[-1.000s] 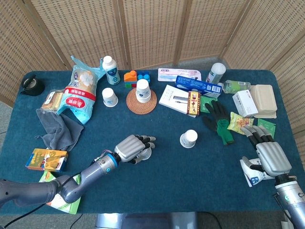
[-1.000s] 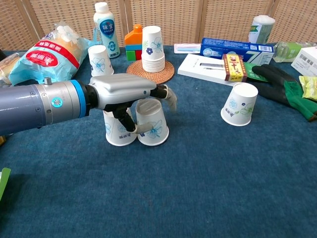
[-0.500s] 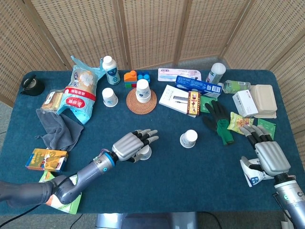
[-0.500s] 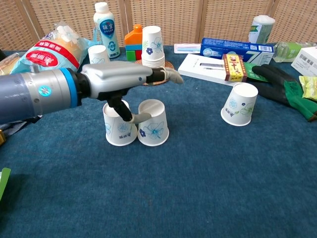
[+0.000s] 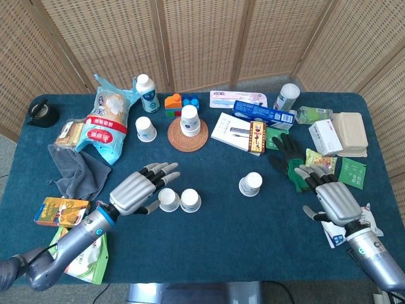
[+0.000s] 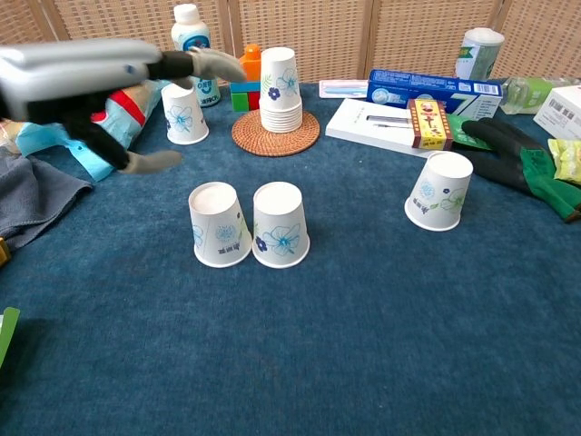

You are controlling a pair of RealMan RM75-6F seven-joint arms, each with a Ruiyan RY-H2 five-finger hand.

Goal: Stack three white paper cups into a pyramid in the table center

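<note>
— What does the head view give me that the chest view doesn't?

— My right hand (image 5: 333,201), for one. It shows only from above, at the right edge of the blue surface (image 5: 253,240), fingers spread apart and holding nothing, just beside the green-and-black gloves (image 5: 292,161). The chest view cuts it off.

— And my left hand (image 5: 136,190)?

— Both views show it. From above it lies just left of the two base cups, fingers spread apart, nothing in it. In the chest view it is blurred, raised at the upper left, clear of the cups.

— How many cups do I count?

— Two inverted white paper cups sit side by side near the middle: the left base cup (image 6: 219,225) and the right base cup (image 6: 280,225), touching or nearly so at their rims. A third inverted cup (image 6: 440,191) stands well apart to the right, slightly tilted in the chest view. A fourth cup (image 6: 183,113) sits at the back left, and a stack of cups (image 6: 280,89) rests on the round woven coaster (image 6: 275,133). The chest view shows the stack's nested rims; from above it reads as one cup.
</note>
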